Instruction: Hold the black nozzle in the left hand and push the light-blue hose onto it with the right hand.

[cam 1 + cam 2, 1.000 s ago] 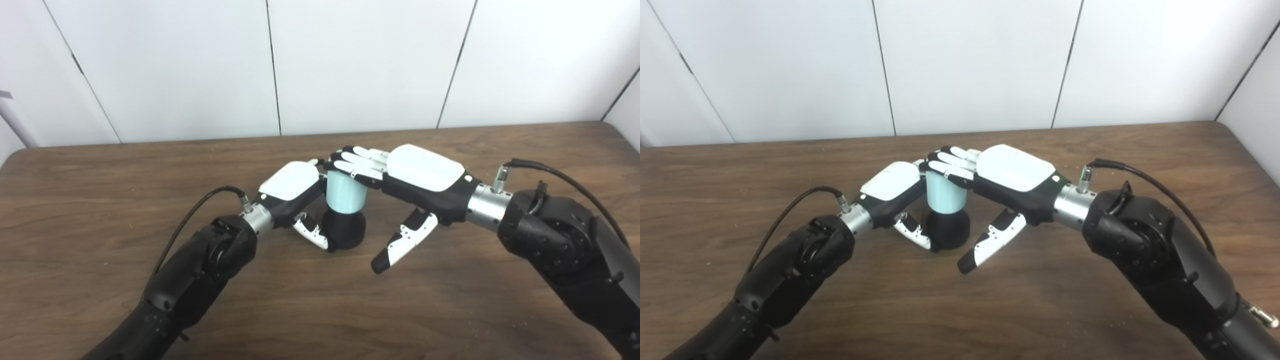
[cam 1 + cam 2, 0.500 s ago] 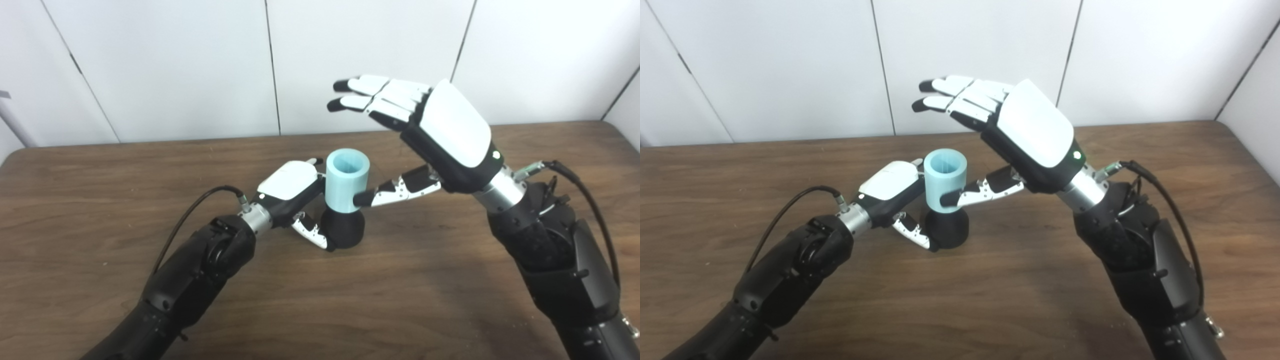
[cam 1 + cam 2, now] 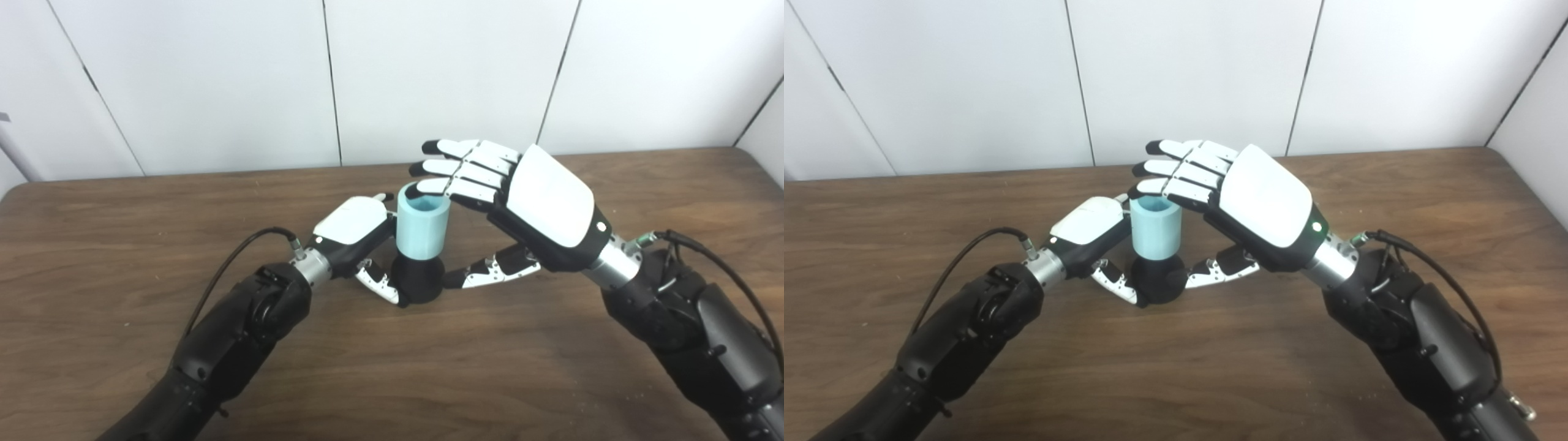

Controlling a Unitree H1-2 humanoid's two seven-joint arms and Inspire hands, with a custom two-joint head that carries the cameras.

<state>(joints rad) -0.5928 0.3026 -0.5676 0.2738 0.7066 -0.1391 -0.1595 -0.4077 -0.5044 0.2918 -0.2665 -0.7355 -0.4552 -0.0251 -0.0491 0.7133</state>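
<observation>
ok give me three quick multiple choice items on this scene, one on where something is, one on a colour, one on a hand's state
1. Where does the hose sit?
A. flat on the table
B. upright on the black nozzle
C. in the right palm

2. What colour is the nozzle?
A. black
B. red
C. white

3. How is the right hand?
A. shut on the hose
B. clenched in a fist
C. open, fingers stretched over the hose top

Key: 1 B, the hose stands on the nozzle, which the left hand holds on the table; 2 A, the base is black; 3 C, its fingers are spread, holding nothing.

light-blue hose: short, upright, seated on black nozzle | nozzle: standing on table
</observation>
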